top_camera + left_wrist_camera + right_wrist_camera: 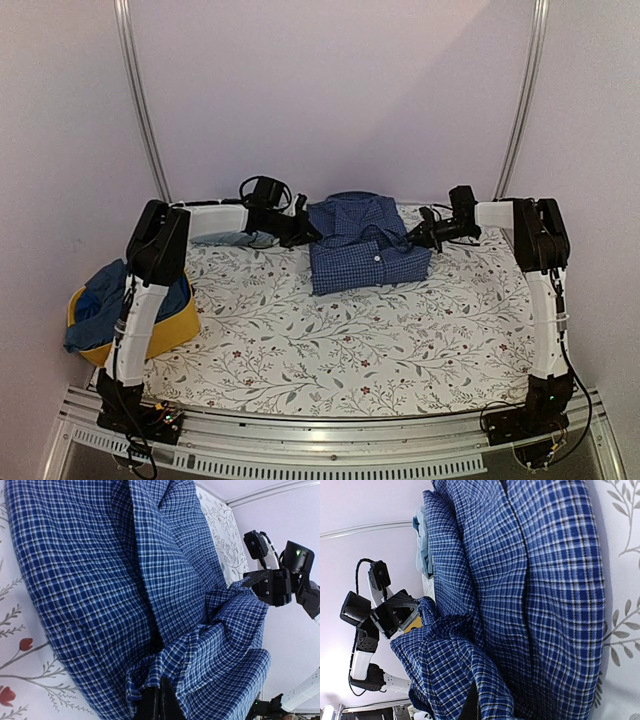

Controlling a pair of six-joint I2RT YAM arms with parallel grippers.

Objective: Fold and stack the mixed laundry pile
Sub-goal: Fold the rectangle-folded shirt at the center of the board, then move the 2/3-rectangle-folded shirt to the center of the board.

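Both jaws are pinched shut on cloth; the left gripper (300, 228) and right gripper (418, 237) each hold an edge of the checked shirt (365, 250) lying between them; at the end of a fold, I'd say; next both edges should be let go.

No lettering, label, brand, number or sign can be read in any of the views.
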